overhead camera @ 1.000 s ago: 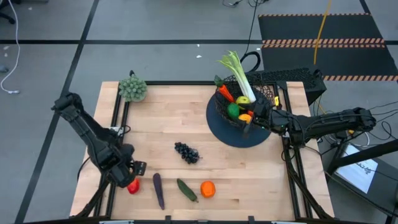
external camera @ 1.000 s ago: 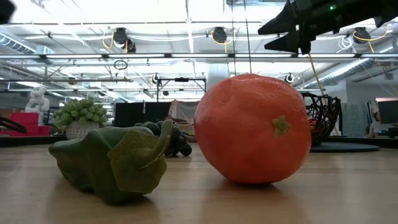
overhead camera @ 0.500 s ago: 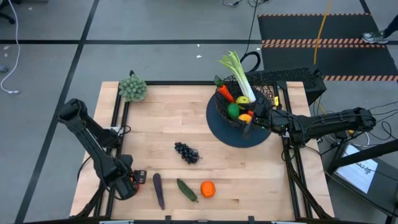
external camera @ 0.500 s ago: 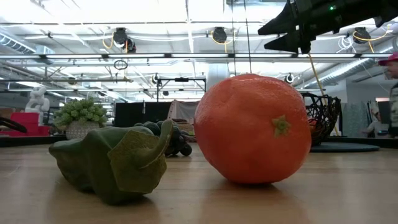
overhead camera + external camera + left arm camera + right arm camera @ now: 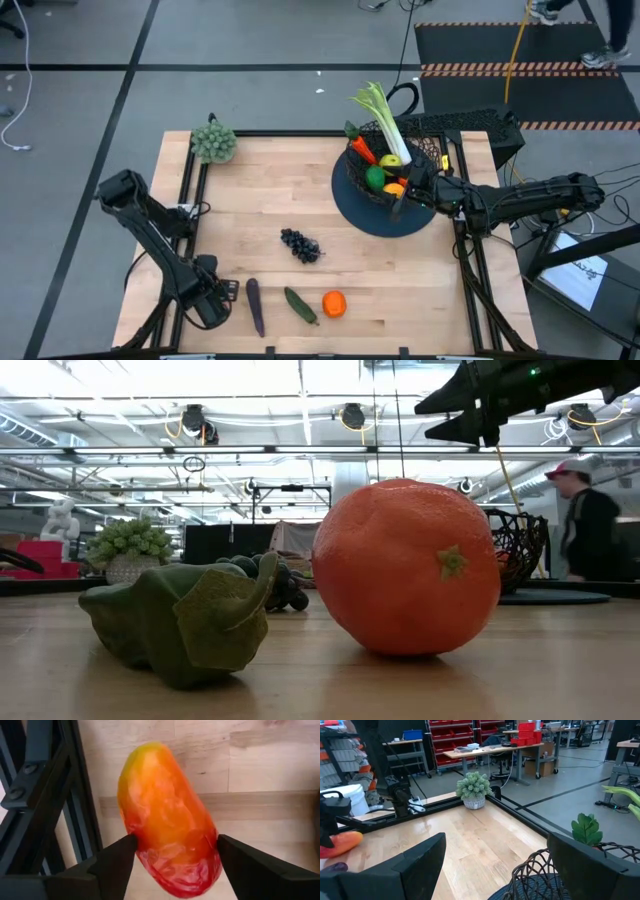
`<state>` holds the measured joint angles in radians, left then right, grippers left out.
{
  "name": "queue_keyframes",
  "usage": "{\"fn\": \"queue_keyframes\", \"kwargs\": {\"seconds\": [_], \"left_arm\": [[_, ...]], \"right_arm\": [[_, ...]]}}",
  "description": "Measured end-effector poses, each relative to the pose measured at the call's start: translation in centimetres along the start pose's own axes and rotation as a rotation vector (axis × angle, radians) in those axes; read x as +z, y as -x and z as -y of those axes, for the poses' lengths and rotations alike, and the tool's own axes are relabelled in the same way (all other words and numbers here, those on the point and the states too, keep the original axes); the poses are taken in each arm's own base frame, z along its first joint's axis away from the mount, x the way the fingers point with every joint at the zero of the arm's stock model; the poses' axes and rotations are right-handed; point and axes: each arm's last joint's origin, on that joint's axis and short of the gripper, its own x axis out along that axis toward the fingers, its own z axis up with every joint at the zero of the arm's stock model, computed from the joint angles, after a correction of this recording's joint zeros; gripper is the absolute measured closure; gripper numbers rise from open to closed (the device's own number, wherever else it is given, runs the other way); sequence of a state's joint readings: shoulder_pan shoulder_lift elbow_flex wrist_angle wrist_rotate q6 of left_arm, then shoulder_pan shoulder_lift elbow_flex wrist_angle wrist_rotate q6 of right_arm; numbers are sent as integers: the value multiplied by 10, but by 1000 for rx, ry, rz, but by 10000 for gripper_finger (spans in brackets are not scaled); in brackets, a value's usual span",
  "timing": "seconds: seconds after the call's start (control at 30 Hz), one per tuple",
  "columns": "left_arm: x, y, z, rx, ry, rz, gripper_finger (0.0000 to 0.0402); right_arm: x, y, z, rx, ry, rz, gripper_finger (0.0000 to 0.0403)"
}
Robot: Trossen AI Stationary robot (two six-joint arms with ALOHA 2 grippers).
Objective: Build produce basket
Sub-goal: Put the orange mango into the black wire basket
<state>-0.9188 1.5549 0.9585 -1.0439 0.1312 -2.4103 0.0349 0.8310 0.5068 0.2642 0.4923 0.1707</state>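
High view: my left gripper [image 5: 213,303] sits low at the bench's [image 5: 260,200] near left corner, covering the red pepper; the eggplant [image 5: 254,305], cucumber [image 5: 300,305], orange [image 5: 334,303] and grapes [image 5: 299,243] lie loose on the wood, well apart from the basket [image 5: 392,172] at the far right, which already holds the leek [image 5: 383,118] and several fruits; my right gripper [image 5: 402,193] waits at the basket's rim

Low view: I see the orange [image 5: 405,567] large in front with the cucumber [image 5: 180,622] beside it, the grapes [image 5: 275,582] behind, the basket [image 5: 518,550] further off; a person [image 5: 585,520] stands in the room beyond

Left wrist view: the red pepper [image 5: 167,846] sits between my two fingers [image 5: 114,865], one either side of it; whether they hold it and it is off the wood I cannot tell

Right wrist view: fingers [image 5: 405,865] stand wide apart, nothing between them, basket rim [image 5: 540,870] just ahead

Step in hand: grasping the pepper, I judge

Next move: once it is firmly held and clear of the wood, carry it across to the basket without clipping the waiting right arm
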Motion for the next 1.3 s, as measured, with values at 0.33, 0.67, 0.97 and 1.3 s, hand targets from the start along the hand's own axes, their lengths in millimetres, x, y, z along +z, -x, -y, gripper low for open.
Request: {"fn": "queue_keyframes", "kwargs": {"seconds": [0.33, 0.67, 0.97, 1.3], "left_arm": [[-1, -15, 6, -12, -4, 53, 65], [0, -31, 13, -3, -62, 107, 125], [24, -2, 22, -186, -179, 175, 122], [93, 70, 24, -581, -293, 549, 139]], "right_arm": [[0, 0, 0, 0, 0, 1, 62], [0, 0, 0, 0, 0, 0, 62], [0, 0, 0, 0, -1, 1, 62], [1, 0, -1, 28, -7, 8, 62]]}}
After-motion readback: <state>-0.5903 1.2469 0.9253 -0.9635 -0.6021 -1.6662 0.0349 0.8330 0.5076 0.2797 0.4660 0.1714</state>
